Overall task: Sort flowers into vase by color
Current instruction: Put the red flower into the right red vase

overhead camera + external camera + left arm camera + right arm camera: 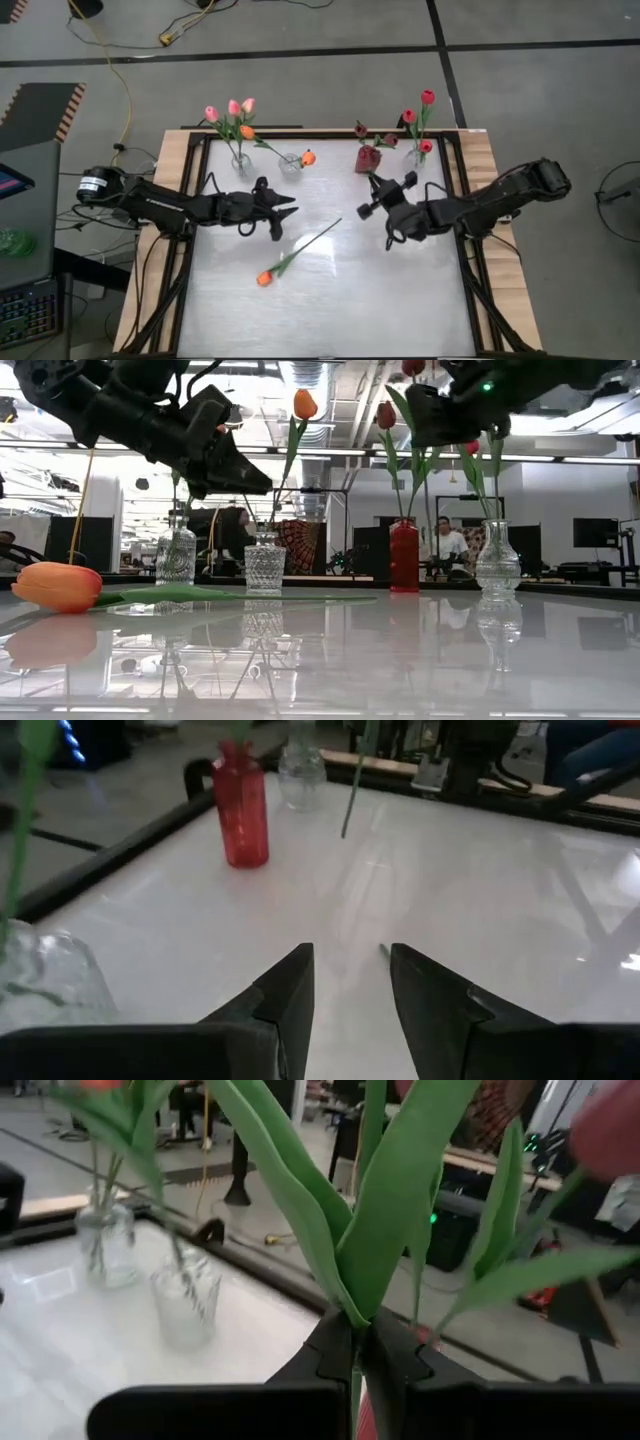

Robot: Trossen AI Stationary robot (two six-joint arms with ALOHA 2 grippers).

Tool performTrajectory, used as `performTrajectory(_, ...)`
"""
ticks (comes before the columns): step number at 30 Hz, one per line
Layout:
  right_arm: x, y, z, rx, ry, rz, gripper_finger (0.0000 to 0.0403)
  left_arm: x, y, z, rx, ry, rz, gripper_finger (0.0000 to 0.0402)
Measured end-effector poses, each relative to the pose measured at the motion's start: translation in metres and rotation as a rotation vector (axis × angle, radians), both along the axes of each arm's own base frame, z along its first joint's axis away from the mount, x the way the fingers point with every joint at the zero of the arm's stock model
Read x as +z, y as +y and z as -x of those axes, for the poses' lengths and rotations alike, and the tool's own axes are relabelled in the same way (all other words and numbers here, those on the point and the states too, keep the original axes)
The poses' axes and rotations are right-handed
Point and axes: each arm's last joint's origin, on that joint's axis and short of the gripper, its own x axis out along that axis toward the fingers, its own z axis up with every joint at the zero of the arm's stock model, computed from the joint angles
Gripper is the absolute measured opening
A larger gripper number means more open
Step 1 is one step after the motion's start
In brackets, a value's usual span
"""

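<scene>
Pinching a green stem (352, 1380), right hand (357, 1342) hangs over the red vase (367, 158). Left hand (283, 213) hovers spread, empty. One orange tulip (265, 279) lies on the tabletop (400, 300).

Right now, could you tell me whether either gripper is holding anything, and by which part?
The right gripper is shut on a tulip, pinching its stem just below the leaves. The left gripper is open and holds nothing.
</scene>
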Motion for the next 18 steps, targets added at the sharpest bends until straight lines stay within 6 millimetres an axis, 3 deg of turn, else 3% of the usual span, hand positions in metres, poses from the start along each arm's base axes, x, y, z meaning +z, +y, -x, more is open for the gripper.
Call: performTrajectory(18,0.03,-0.048,-0.011,0.069,0.051,0.202,0.0039,0.005,0.003,-0.001,0.014,-0.036,-0.066,0.0121)
